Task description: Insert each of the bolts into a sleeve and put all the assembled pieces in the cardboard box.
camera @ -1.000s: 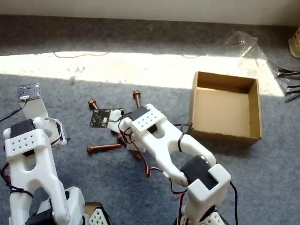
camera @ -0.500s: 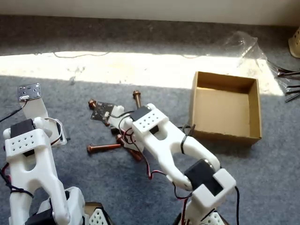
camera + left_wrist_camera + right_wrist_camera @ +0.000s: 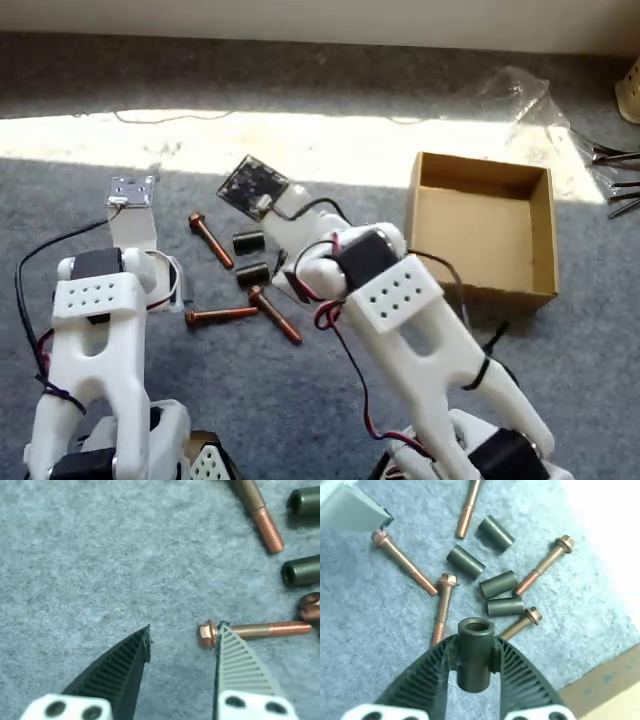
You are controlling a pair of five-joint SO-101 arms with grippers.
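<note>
Grey carpet is the work surface. A band of sunlight crosses it toward 12 o'clock, and beyond that runs a pale strip, probably the foot of a wall.

At 3 o'clock from the loose parts stands the cardboard box, open-topped and showing bare cardboard floor. Its near wall hides a strip of that floor. A crumpled clear plastic bag lies at 12 o'clock of the box, and black cables are cut off by the frame edge at 3 o'clock.

Copper bolts and dark sleeves lie scattered on the carpet between the two arms, where the right arm covers part of the pile.

The right gripper is clenched on one sleeve, held upright with its open bore toward the wrist camera. It is above four loose sleeves and five bolts.

The left gripper is about half open, low over the carpet. The tip of its pale finger is just beside the head of a bolt; whether they touch is hard to tell. Two more sleeves there are cut off by the frame edge.
</note>
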